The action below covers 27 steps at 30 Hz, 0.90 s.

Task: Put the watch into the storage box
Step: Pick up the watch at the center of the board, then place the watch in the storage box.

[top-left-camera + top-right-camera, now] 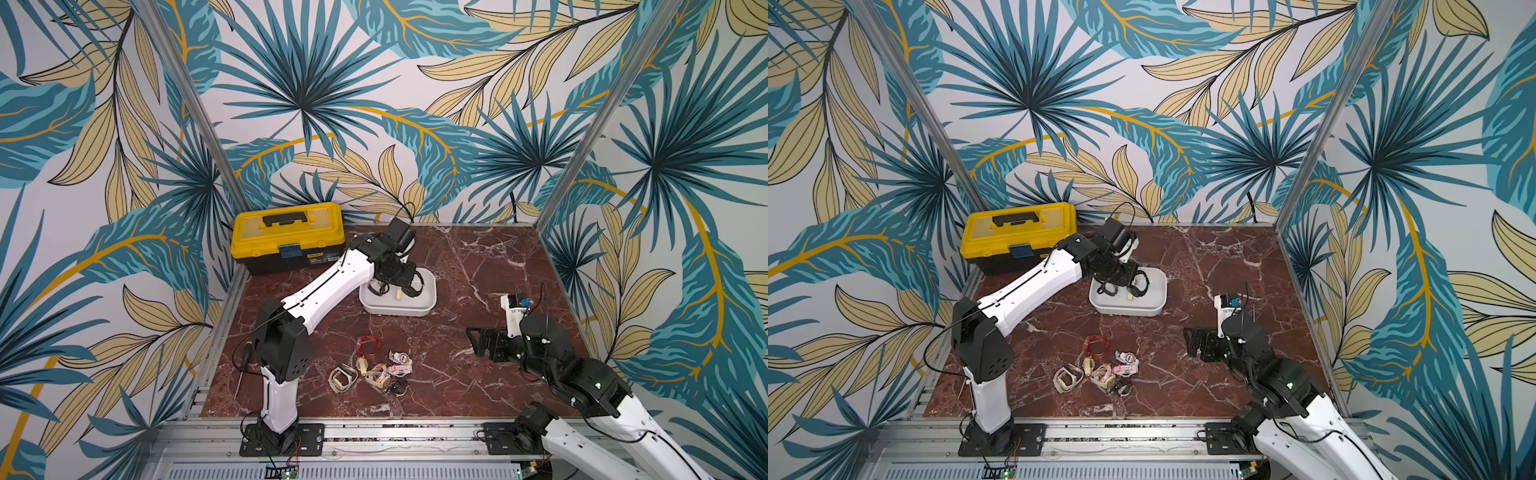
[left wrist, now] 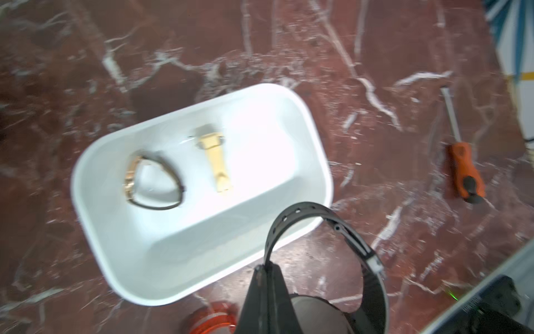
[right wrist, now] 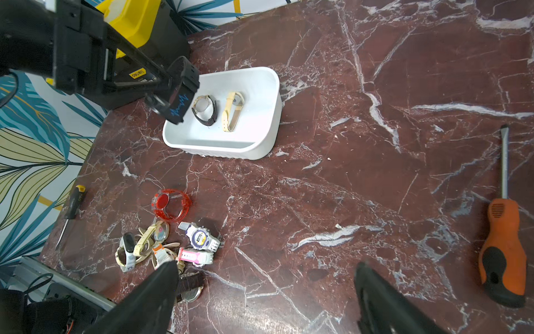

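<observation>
Left gripper (image 2: 264,269) is pinched shut on the strap of a black plastic-banded watch (image 3: 185,95). The loop hangs free, probably for a clean drop, above one end of the shallow white plastic storage box (image 3: 231,151) and is not yet released. Right gripper (image 3: 265,264) has its jaws wide apart and empty, parked clear near the heap of loose watches (image 3: 173,245).

Storage box (image 1: 399,309): you find it mid-way across the table (image 1: 478,270), toward the back.
Toolbox (image 1: 286,237): back-left corner, behind and left of the storage box.
Boxed watches (image 3: 204,111): two, side by side in the storage box.
Held watch (image 3: 180,105): over the storage box's right half.
Watch pile (image 1: 374,370): before the storage box.
Screwdriver (image 1: 245,365): left edge, left of the watch pile.
</observation>
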Each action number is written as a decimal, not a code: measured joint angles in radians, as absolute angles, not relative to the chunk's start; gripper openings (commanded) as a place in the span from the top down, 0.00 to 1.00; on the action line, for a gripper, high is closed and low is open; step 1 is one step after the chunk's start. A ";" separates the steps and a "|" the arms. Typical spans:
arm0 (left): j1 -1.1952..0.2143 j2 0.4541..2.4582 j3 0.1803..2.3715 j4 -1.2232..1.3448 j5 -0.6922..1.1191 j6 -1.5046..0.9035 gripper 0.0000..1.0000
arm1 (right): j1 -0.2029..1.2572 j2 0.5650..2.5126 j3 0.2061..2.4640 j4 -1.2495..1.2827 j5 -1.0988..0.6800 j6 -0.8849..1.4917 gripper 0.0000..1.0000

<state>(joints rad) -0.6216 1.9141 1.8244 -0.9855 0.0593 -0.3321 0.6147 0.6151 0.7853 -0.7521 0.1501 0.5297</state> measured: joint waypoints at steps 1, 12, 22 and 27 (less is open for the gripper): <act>-0.597 1.917 1.806 -0.986 0.051 -0.329 0.96 | 0.615 0.624 0.785 -0.752 0.149 0.530 0.03; -0.552 1.984 1.732 -0.952 0.017 -0.313 0.95 | 0.615 0.657 0.785 -0.720 0.140 0.529 0.03; -0.542 2.039 1.708 -0.924 -0.031 -0.310 0.95 | 0.615 0.674 0.783 -0.703 0.136 0.530 0.03; -0.542 2.040 1.708 -0.910 -0.066 -0.310 0.95 | 0.615 0.691 0.781 -0.695 0.133 0.529 0.03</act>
<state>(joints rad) -0.5415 2.0399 1.7081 -0.9104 -0.0658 -0.3099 0.6147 0.6907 0.7811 -0.6949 0.1329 0.5293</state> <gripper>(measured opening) 0.053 0.969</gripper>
